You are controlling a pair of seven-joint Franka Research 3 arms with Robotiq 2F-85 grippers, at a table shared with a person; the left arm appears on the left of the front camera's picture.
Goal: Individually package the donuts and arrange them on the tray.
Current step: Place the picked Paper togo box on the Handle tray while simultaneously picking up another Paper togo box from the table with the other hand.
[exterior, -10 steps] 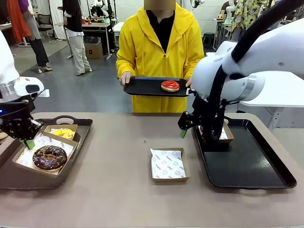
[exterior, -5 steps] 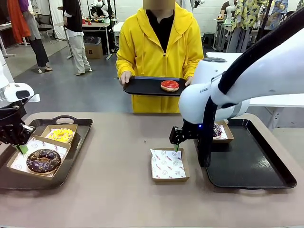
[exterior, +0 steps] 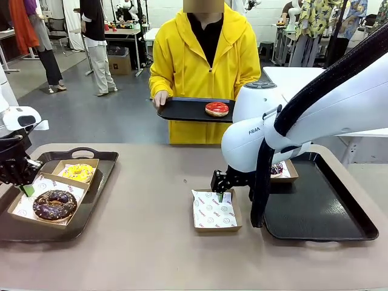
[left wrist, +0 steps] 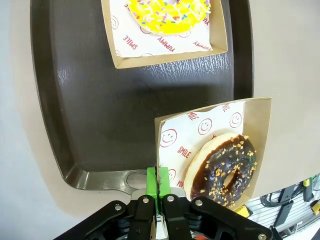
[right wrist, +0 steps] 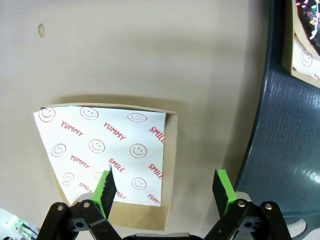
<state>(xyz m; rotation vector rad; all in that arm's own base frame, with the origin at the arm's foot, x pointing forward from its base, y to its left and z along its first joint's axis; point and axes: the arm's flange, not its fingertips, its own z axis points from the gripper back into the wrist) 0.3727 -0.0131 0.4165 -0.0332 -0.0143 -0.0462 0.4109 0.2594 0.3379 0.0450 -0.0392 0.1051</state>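
The left claw (left wrist: 157, 187) clamps a side of the cardboard box (left wrist: 261, 125) holding the chocolate donut (left wrist: 222, 170), on a tray (left wrist: 100, 100) beside the yellow donut (left wrist: 170, 12). The right claw (right wrist: 164, 181) hangs wide open over an empty box (right wrist: 170, 150) on the surface (right wrist: 125, 50).

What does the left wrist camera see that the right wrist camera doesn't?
Left wrist view: a boxed yellow donut on a dark tray, and a chocolate donut, with the left gripper shut on the edge of the chocolate donut's box. Right wrist view: the open right gripper over an empty box on the table, beside another tray. Both: smiley paper in cardboard boxes, and a dark tray.
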